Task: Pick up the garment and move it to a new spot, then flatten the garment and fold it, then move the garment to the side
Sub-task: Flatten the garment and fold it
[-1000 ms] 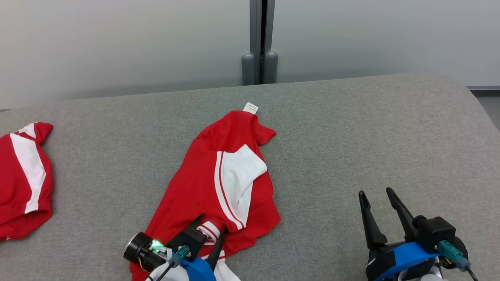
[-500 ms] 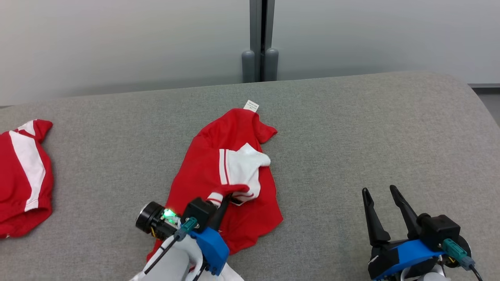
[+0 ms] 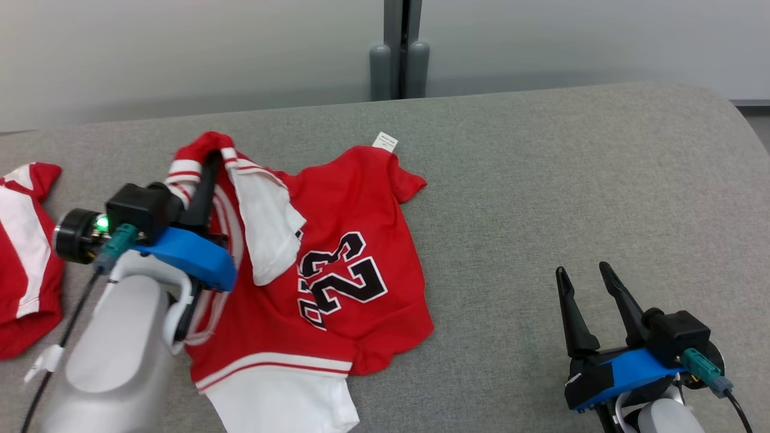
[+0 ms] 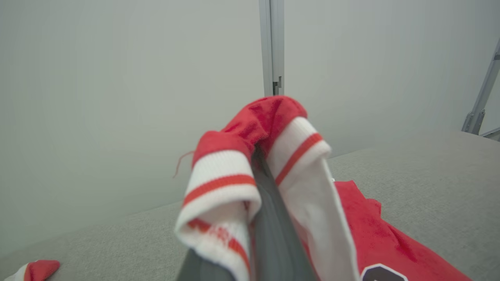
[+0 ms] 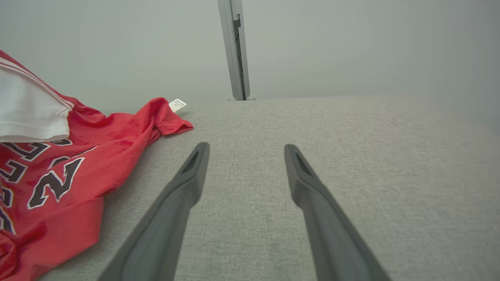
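Jersey (image 3: 355, 240), red w/ black-and-white "23" (image 3: 343, 279) face up, lies mostly spread on grey fabric surface (image 3: 541, 180). One striped edge is raised in L claw (image 3: 209, 161). The rest sits just R of that claw and nearer the robot.

Far L, beyond L claw's wrist: second red garment (image 3: 24, 252) w/ white stripe, bunched on the surface, apart from the jersey.

L claw: fingers pressed together, clamped on jersey's red-white ribbed trim (image 3: 180, 171). In L wrist view the trim drapes over both sides of the fingers and red fabric caps the tips, so tips are hidden. Held part is up off the surface. White panel (image 3: 264, 234) hangs from the grip down to claw's R, overlapping the red body.

R of L claw: jersey body fairly flat w/ some wrinkles. White hem section (image 3: 283, 403) is at the near end, by L forearm. Small white tag (image 3: 385, 142) sticks out at the far edge.

Behind, approx centre: grey post (image 3: 400, 54) btwn pale wall panels.

R claw (image 3: 582, 270): fingers spread wide, nothing btwn them, gripping nothing. It is over bare grey fabric, well apart from the jersey, which lies off to its L. In R wrist view the jersey's edge stops short of the nearer finger.
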Tool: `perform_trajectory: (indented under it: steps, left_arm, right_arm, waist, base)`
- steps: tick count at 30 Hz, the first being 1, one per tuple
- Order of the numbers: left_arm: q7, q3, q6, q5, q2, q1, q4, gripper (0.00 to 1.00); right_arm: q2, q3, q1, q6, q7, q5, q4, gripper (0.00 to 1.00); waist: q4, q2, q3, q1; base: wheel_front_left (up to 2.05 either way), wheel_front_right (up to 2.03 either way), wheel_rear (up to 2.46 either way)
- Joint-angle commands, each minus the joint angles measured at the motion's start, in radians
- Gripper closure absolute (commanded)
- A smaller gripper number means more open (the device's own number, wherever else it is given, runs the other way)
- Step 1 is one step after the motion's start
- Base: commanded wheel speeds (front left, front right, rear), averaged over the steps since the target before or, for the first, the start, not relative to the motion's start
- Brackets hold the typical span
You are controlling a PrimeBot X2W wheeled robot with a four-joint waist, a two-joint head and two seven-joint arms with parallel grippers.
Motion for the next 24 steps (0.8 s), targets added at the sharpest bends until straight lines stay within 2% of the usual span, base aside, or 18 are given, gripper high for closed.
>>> perform_trajectory:
  steps: [1, 10, 11, 12, 13, 18, 24]
  left_arm:
    - [-0.003, 0.018, 0.004, 0.006, 0.024, -0.026, 0.019, 1.0]
    - [-0.003, 0.174, 0.022, 0.002, 0.068, -0.062, 0.136, 1.0]
    - [-0.003, 0.181, 0.024, 0.009, 0.065, -0.057, 0.145, 0.71]
    - [-0.003, 0.186, 0.024, 0.015, 0.062, -0.05, 0.154, 0.04]
    - [-0.003, 0.192, 0.022, 0.02, 0.062, -0.045, 0.16, 0.0]
    - [-0.003, 0.246, 0.024, 0.042, 0.049, -0.013, 0.122, 0.0]
    - [-0.003, 0.318, 0.02, 0.076, 0.019, 0.088, -0.024, 0.0]
  right_arm:
    - [-0.005, -0.002, -0.009, 0.0, -0.001, -0.007, -0.001, 0.0]
    - [-0.003, -0.011, -0.031, 0.0, -0.001, -0.009, 0.012, 0.0]
    - [-0.003, -0.012, -0.032, 0.0, -0.001, -0.009, 0.013, 0.0]
    - [-0.003, -0.013, -0.033, 0.0, -0.001, -0.009, 0.014, 0.0]
    - [-0.003, -0.014, -0.033, 0.0, -0.001, -0.009, 0.015, 0.0]
    - [-0.003, -0.02, -0.027, 0.0, -0.001, -0.012, 0.022, 0.0]
    - [-0.003, -0.024, -0.007, 0.0, -0.001, -0.004, 0.027, 0.0]
  waist:
    - [-0.009, -0.0001, 0.007, -0.0001]
    - [-0.047, -0.0001, 0.047, -0.0001]
    - [-0.049, -0.0001, 0.048, -0.0001]
    - [-0.049, -0.0001, 0.049, -0.0001]
    - [-0.049, -0.0001, 0.049, -0.0001]
    - [-0.034, -0.0001, 0.033, -0.0001]
    - [0.0, -0.0001, -0.009, -0.0001]
  base:
    - [0.0, 0.0, 0.0]
    - [0.0, 0.0, 0.0]
    - [0.0, 0.0, 0.0]
    - [0.0, 0.0, 0.0]
    - [0.0, 0.0, 0.0]
    - [0.0, 0.0, 0.0]
    - [0.0, 0.0, 0.0]
